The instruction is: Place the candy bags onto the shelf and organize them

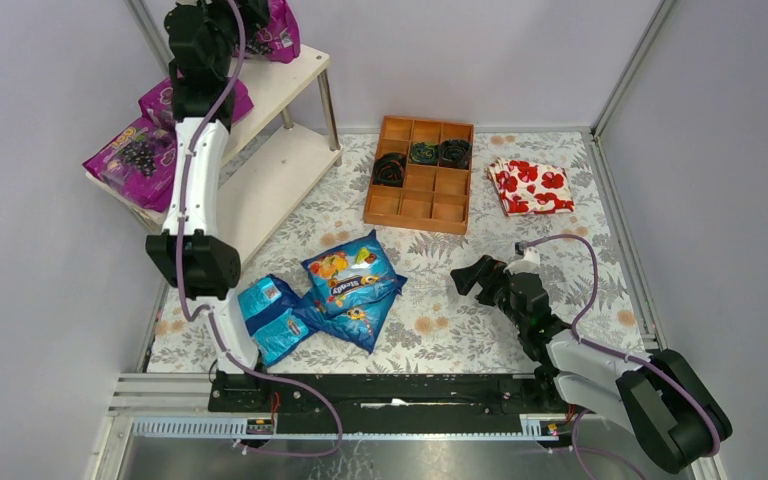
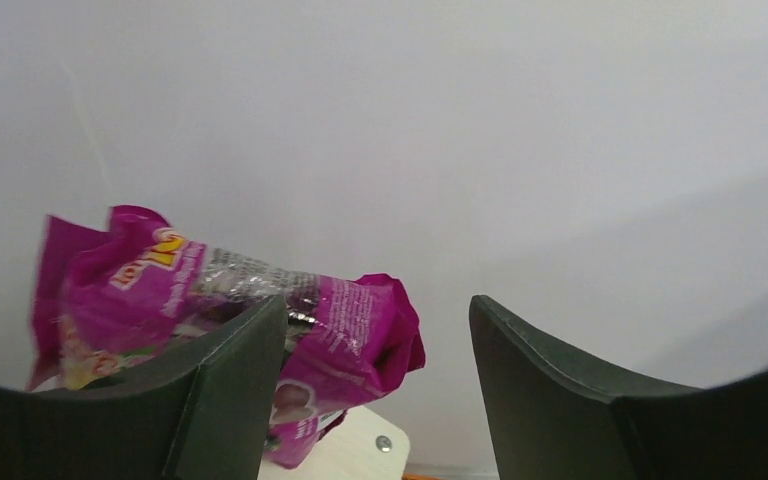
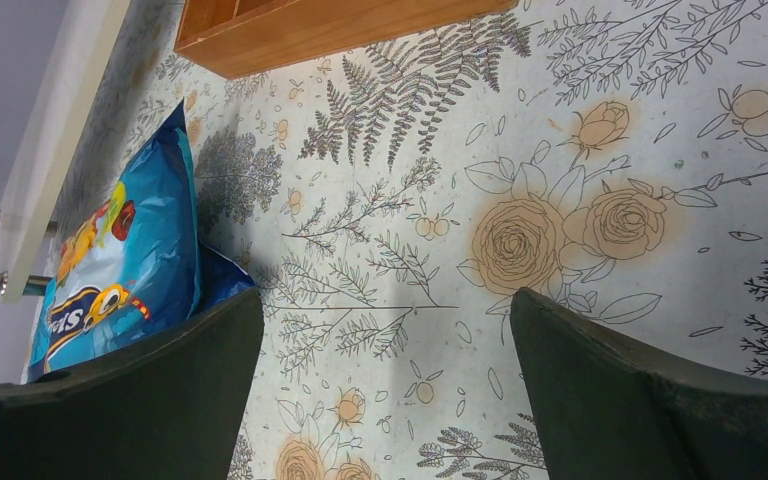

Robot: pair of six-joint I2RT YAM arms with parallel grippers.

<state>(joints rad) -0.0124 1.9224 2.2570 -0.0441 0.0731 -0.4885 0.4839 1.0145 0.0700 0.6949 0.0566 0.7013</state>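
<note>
A magenta-purple candy bag (image 1: 282,30) lies on the top board of the cream shelf (image 1: 285,85) at the far left. My left gripper (image 1: 245,20) is raised beside it. In the left wrist view the gripper (image 2: 378,305) is open, and the bag (image 2: 340,330) rests on the board (image 2: 360,450) next to the left finger (image 2: 230,380), not clamped. Two more magenta bags (image 1: 195,100) (image 1: 135,155) lie on the shelf's left side. Three blue candy bags (image 1: 350,270) (image 1: 270,315) (image 1: 365,322) are piled on the floral mat. My right gripper (image 1: 470,278) (image 3: 385,300) is open and empty just right of them; one blue bag (image 3: 125,260) shows at its left.
An orange-brown compartment tray (image 1: 420,175) with dark rolled items stands at the back middle; its edge also shows in the right wrist view (image 3: 330,30). A folded white cloth with red flowers (image 1: 530,185) lies to its right. Grey walls close in the left, back and right.
</note>
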